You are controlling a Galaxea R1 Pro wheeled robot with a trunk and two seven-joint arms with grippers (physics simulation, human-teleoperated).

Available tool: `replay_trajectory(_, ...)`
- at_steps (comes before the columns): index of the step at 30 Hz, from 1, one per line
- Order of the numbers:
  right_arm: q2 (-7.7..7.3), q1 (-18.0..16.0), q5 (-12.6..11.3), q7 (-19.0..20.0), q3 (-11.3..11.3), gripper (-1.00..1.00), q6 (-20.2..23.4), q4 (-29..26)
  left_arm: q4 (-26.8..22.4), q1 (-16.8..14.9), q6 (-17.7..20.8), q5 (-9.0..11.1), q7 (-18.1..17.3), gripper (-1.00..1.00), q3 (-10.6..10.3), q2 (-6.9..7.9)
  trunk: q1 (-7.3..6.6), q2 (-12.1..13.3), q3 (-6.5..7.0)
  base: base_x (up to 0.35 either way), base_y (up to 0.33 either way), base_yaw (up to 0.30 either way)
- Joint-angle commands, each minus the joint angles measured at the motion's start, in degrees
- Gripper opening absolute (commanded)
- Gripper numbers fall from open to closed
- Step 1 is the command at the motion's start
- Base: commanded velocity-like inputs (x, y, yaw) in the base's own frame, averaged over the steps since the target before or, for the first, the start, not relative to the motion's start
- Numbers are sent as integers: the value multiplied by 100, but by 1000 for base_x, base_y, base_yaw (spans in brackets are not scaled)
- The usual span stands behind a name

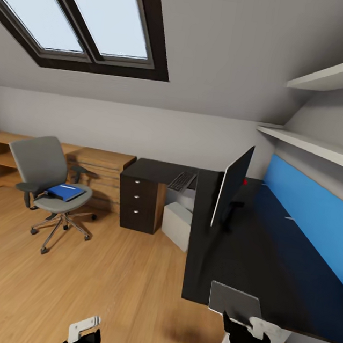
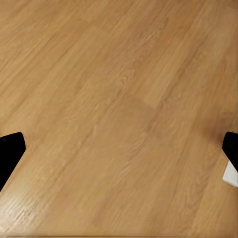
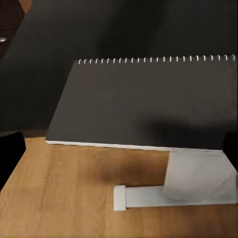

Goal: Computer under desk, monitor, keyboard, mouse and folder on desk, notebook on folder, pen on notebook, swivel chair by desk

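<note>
Right claw (image 1: 241, 322) spread wide just short of the dark spiral-bound notebook (image 1: 234, 301) overhanging the black counter (image 1: 268, 260) edge, left claw (image 1: 84, 339) spread over the wooden floor (image 1: 69, 288), blue folder (image 1: 65, 192) on the grey swivel chair (image 1: 46, 176).

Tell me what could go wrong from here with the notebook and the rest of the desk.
1. The notebook overhangs the desk's near edge, just ahead of the right gripper; a nudge instead of a clean grasp could tip it onto the floor.
2. The folder still lies on the swivel chair, so stacking the notebook now would be out of order.
3. The keyboard sits at the desk's far end, well apart from the monitor.
</note>
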Motion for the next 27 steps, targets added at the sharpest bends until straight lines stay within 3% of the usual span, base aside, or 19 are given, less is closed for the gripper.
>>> replay_trajectory(1, -1, 13, -60, -36, 5, 100, -59, -10, 4, -4, -29, 38, 41, 100, -22, 6, -3, -4, -6, -320, 0, 0)
replay_trajectory(6, 7, 91, -66, -58, 6, 100, -533, 83, 36, -4, -121, 31, 39, 100, -14, 17, -3, -4, -6, -330, 0, 0)
replay_trajectory(8, 51, 124, -74, -115, 11, 100, -1095, 376, 53, -3, -148, 40, 43, 100, -12, 19, -3, -4, -6, -337, 0, 0)
replay_trajectory(20, 97, 131, -154, -122, -1, 100, -1319, 571, 180, -4, -147, 48, 56, 100, -40, -10, -3, -4, -6, -335, -25, 0)
replay_trajectory(24, 90, 131, -349, -127, -88, 100, -1305, 580, 294, -3, -146, 52, 55, 100, -47, -7, -3, -4, -6, -292, -158, 0)
replay_trajectory(27, 98, 131, -583, -122, -274, 100, -1308, 608, 371, -3, -145, 49, 57, 100, -51, -8, -3, -4, -6, -195, -134, 0)
